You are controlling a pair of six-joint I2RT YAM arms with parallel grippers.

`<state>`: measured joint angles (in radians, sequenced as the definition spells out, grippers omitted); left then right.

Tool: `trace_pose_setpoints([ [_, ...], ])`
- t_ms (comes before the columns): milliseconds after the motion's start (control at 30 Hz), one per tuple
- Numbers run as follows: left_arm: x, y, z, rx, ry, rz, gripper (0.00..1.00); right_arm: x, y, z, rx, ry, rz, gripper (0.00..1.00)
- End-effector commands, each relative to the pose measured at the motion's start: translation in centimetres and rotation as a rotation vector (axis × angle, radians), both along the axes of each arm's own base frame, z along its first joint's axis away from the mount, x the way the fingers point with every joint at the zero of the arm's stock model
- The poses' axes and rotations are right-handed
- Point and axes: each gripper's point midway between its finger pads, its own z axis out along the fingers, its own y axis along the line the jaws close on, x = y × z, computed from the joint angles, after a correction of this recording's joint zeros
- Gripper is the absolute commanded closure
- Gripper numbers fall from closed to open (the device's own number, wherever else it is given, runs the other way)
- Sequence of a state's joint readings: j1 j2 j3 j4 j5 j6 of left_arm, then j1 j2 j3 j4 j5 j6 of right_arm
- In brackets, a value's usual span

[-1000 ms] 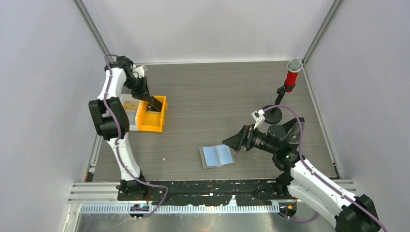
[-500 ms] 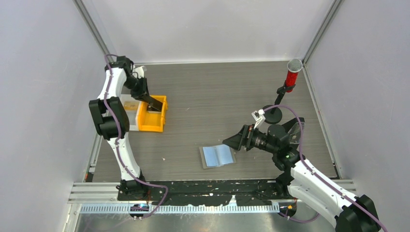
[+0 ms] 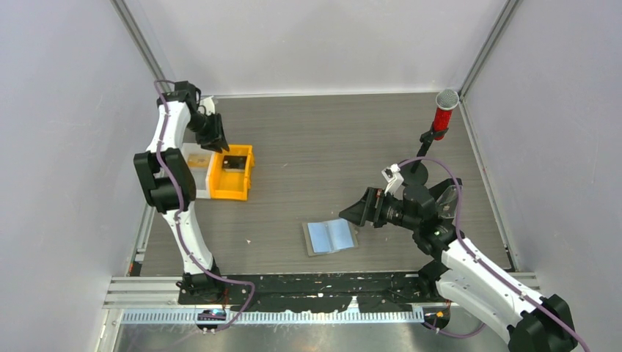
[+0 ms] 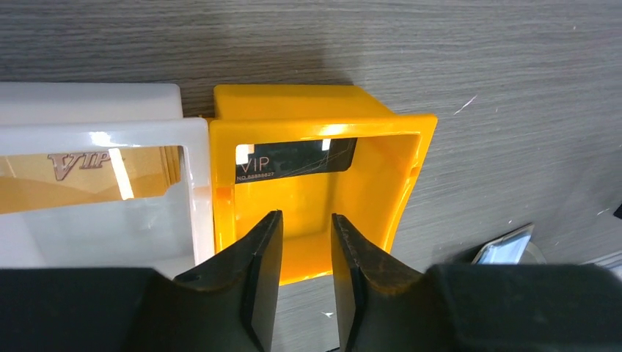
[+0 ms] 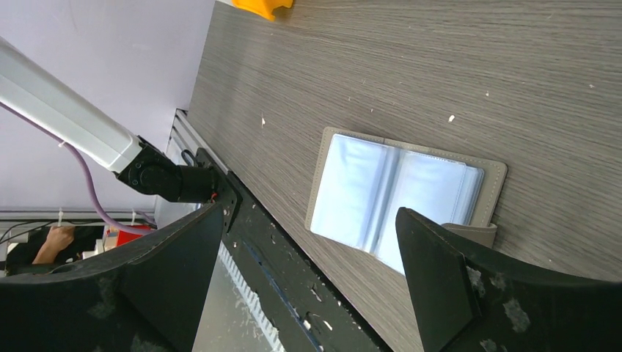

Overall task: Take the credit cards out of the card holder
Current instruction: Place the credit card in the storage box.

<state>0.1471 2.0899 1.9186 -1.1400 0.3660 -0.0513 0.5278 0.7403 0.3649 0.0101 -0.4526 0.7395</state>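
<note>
The card holder (image 3: 330, 237) lies spread flat on the table, near the front and right of centre. Light blue plastic sleeves (image 5: 352, 183) show in both its panels. My right gripper (image 3: 352, 213) hovers open just right of the card holder (image 5: 495, 176), its jaws wide apart with nothing between them (image 5: 306, 213). My left gripper (image 3: 219, 141) hangs over the back end of the orange bin (image 3: 220, 192). Its jaws stand a little apart and hold nothing (image 4: 304, 216). A black VIP card (image 4: 293, 159) lies inside the orange bin (image 4: 411, 147).
A white bin (image 3: 192, 176) stands against the orange one's left side, with a gold VIP card (image 4: 88, 172) in it. A red microphone (image 3: 443, 114) on a black stand rises at the back right. Grey walls close in both sides.
My left gripper has begun to open over the orange bin, and the black card it held now lies in the bin. The right gripper has shifted slightly.
</note>
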Motion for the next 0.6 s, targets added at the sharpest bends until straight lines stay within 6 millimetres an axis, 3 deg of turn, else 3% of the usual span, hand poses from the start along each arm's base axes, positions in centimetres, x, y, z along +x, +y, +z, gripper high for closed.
trace_pose_setpoints([
  [0,1.7,0.8,5.8,0.026,-0.172,0.070,0.67,0.7,-0.5,2.9,0.006,-0.081,-0.033,0.05],
  [167,0.5,-0.3,8.3,-0.025,-0.228,0.091,0.61,0.6,-1.2,2.8,-0.031,-0.087,-0.058,0.05],
  [300,-2.0,-2.6,9.4,-0.121,-0.277,0.076,0.60,0.6,-1.6,2.7,-0.068,-0.114,-0.056,0.04],
  [567,-9.1,-7.5,9.0,-0.233,-0.372,0.022,0.58,-0.3,-1.7,1.3,-0.124,-0.105,0.005,0.02],
])
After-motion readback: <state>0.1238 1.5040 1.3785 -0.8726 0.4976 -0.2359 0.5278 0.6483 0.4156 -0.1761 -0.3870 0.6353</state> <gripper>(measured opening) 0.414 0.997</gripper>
